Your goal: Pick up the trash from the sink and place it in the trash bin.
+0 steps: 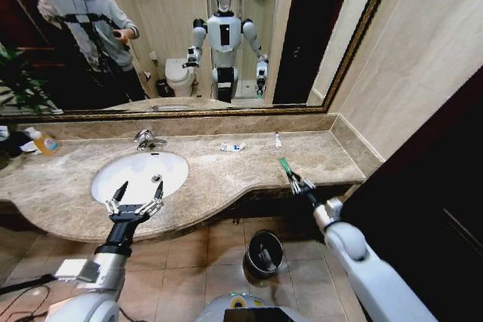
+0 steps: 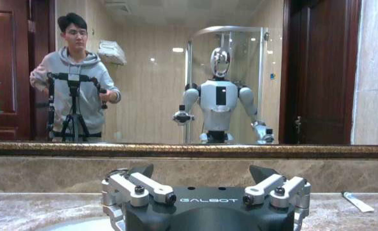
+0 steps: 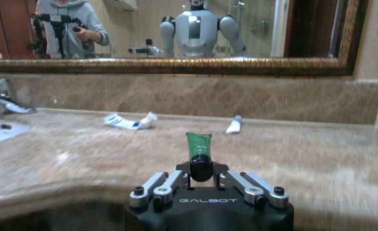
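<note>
Green stick (image 3: 199, 144) clamped in right gripper (image 1: 296, 180) fingers at counter edge | left gripper (image 1: 134, 203) fingers apart over sink (image 1: 102, 186) rim

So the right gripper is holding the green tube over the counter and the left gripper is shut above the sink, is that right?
Not quite. The left gripper is open, jaws spread above the sink, as the head view shows. The right gripper does hold the green tube over the counter.

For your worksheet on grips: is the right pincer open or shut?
Shut: the right pincer has its fingers closed on the green tube, held above the counter.
</note>
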Available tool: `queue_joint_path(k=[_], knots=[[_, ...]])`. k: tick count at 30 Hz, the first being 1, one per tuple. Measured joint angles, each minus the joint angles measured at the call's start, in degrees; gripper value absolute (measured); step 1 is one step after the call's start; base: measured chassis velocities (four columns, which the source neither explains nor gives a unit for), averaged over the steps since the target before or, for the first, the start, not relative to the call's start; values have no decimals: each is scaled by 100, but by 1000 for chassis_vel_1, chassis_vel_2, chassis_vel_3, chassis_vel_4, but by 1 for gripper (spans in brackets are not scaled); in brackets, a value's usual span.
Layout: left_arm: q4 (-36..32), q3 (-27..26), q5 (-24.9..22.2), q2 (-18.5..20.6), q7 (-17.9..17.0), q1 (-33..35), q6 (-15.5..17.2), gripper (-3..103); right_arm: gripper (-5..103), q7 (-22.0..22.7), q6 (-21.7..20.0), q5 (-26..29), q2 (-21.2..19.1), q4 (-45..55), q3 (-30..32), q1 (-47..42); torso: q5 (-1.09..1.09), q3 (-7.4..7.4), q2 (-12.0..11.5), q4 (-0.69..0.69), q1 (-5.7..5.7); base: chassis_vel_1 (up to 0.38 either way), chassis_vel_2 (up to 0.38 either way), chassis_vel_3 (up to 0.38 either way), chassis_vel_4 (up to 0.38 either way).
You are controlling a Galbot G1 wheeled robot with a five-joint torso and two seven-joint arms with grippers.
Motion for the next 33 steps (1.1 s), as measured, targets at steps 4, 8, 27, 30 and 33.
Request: queue_joint_path(k=[4,8,27,30,33], knots=[[0,0,0,0,0,0,0,100,20,4,337,-537,261,-6,-124,-666,-1,1,0,1,0,0,0,0,0],[0,0,0,0,0,0,0,100,20,-33,432,-763,386,-128,-223,-891,1,1,0,1,0,0,0,0,0],[0,0,0,0,0,0,0,100,20,-41,147,-2193,1237,-3458,-1313,43,3,2,-1,1,2,0,0,0,0],[0,0,0,0,0,0,0,100,20,-66,-17,-2575,1384,-3895,-1313,302,0,1,-1,1,1,0,0,0,0],[0,1,0,0,0,0,0,100,20,-167,-200,-2890,1459,-4244,-1321,504,1,1,-1,1,1,0,0,0,0]])
